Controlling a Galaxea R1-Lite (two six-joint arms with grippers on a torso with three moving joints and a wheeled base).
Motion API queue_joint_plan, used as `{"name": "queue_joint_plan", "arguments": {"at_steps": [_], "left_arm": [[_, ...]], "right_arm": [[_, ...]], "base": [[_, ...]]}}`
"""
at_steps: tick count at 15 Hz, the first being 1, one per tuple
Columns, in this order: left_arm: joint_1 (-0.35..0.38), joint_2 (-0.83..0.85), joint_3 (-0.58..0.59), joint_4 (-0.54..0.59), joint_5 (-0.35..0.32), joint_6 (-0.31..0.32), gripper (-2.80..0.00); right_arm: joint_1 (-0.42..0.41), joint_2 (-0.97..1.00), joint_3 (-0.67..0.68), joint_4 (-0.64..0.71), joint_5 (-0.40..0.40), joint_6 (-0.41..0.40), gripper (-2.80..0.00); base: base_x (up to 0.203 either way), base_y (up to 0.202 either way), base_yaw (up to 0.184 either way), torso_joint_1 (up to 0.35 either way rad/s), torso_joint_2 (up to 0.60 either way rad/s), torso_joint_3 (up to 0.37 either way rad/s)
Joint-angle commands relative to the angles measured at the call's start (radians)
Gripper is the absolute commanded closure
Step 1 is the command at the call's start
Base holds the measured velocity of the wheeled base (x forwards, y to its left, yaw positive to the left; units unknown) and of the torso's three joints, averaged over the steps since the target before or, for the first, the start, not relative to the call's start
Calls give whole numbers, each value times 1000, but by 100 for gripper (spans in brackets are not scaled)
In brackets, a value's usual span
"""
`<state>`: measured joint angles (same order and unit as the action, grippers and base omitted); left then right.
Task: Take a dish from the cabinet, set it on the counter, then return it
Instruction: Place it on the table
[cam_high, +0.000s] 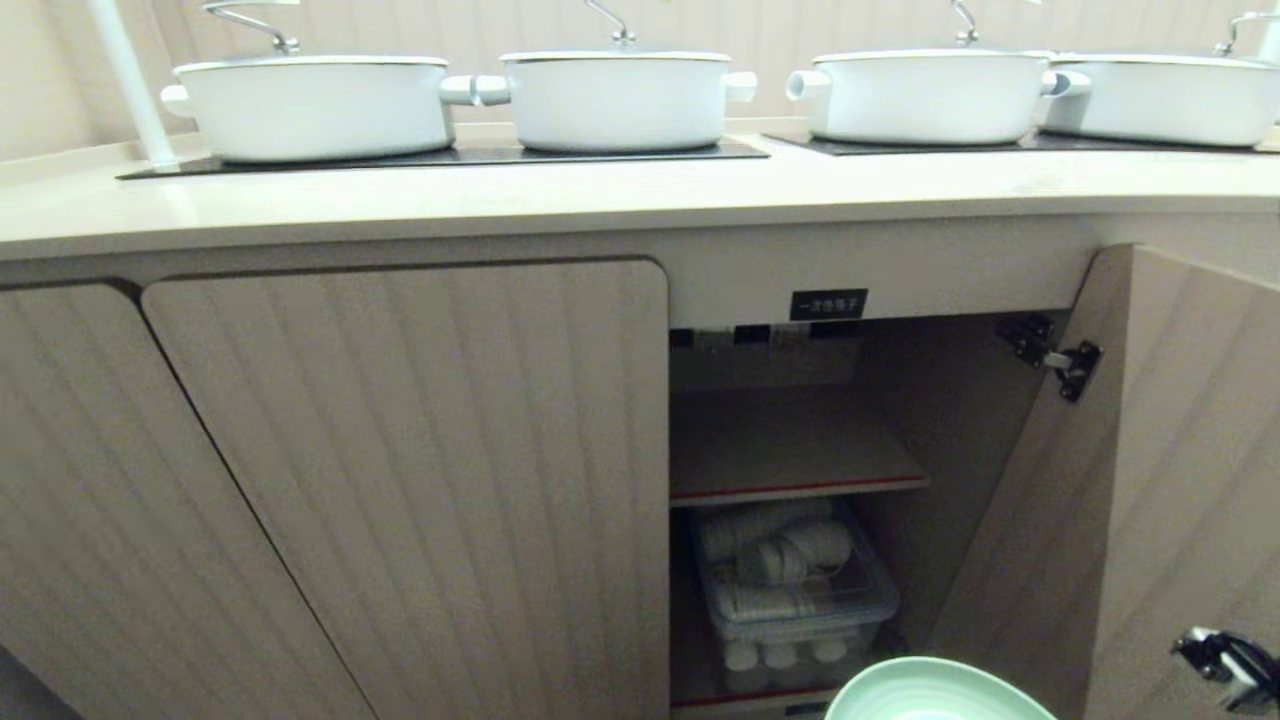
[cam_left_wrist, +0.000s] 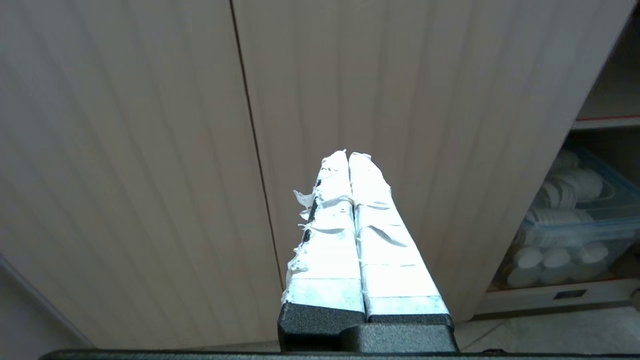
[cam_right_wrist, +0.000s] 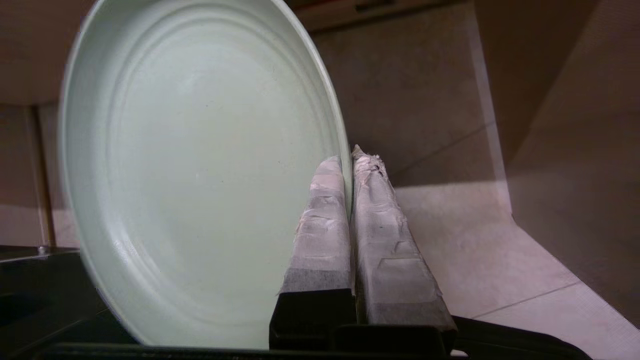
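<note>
At bottom of head view, dish (cam_high: 935, 692) sits low before open cabinet (cam_high: 790, 450), pinched by its rim in right end effector (cam_right_wrist: 350, 165), pads together on the edge. Risks: thin rim grip may let dish tip or slip; lift could clip door (cam_high: 1150, 480) or counter (cam_high: 600, 200) lip. Left end effector (cam_left_wrist: 348, 157) closed, empty, facing shut doors.
</note>
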<state>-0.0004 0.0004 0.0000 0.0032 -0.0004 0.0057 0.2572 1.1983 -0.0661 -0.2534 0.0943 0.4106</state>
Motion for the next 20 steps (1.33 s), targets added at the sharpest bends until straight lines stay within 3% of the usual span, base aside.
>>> {"name": "queue_joint_plan", "arguments": {"at_steps": [1, 20], "left_arm": [[0, 0, 0, -2, 0, 0, 0], [0, 0, 0, -2, 0, 0, 0]], "right_arm": [[4, 1, -4, -1, 2, 3, 0], [9, -6, -9, -1, 9, 2, 0]], "base": [[0, 0, 0, 187, -611, -299], [0, 0, 0, 197, -490, -280]]}}
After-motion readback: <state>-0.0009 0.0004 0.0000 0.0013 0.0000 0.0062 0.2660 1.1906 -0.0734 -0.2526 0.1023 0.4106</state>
